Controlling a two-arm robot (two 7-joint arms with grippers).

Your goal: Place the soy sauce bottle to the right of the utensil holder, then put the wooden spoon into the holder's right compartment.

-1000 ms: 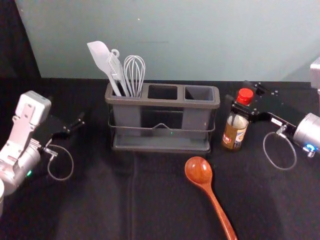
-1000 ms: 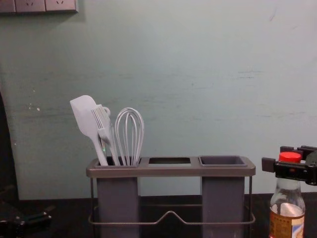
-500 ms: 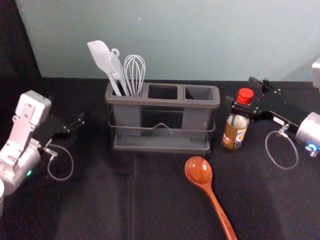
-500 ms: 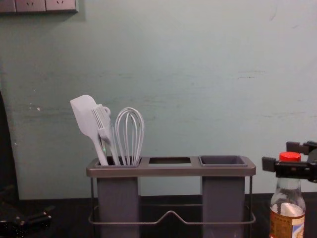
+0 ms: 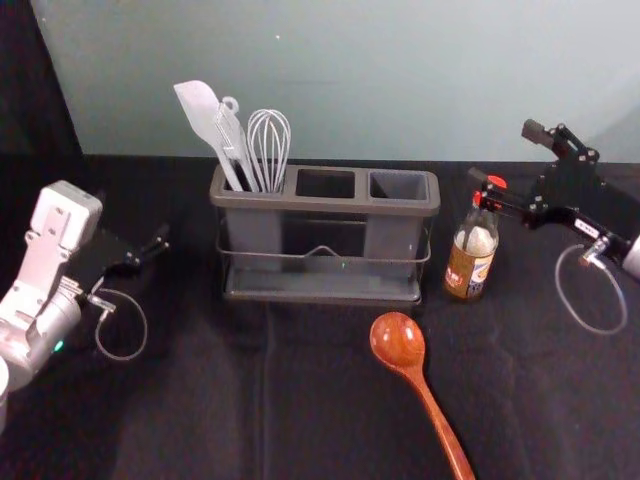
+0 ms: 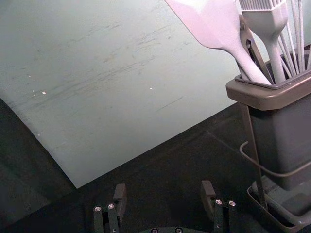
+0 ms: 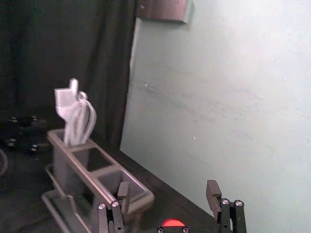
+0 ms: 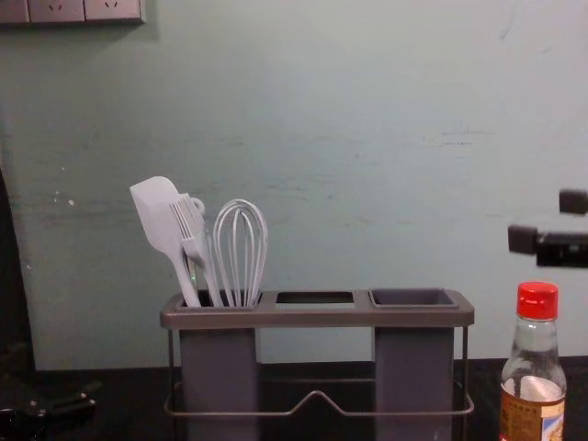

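Apparently done with placing the soy sauce bottle (image 5: 471,270); next, fetch the wooden spoon (image 5: 397,342).
Find the bottle upright on the dark tabletop (image 5: 200,400), just to the right of the utensil holder (image 5: 325,203), free of any grip. See the right gripper (image 7: 168,188) just above the red cap (image 8: 537,300), fingers spread, holding nothing. Count the left gripper (image 6: 164,190) as idle, spread and empty too, off to the holder's left. Look for the spoon lying in front of the holder, bowl nearest, handle running back toward the robot. From here, probably draw the right gripper well clear of the cap, swing round without nudging the bottle, pinch the handle, turn upright and lower handle-first into the right compartment (image 5: 398,188).
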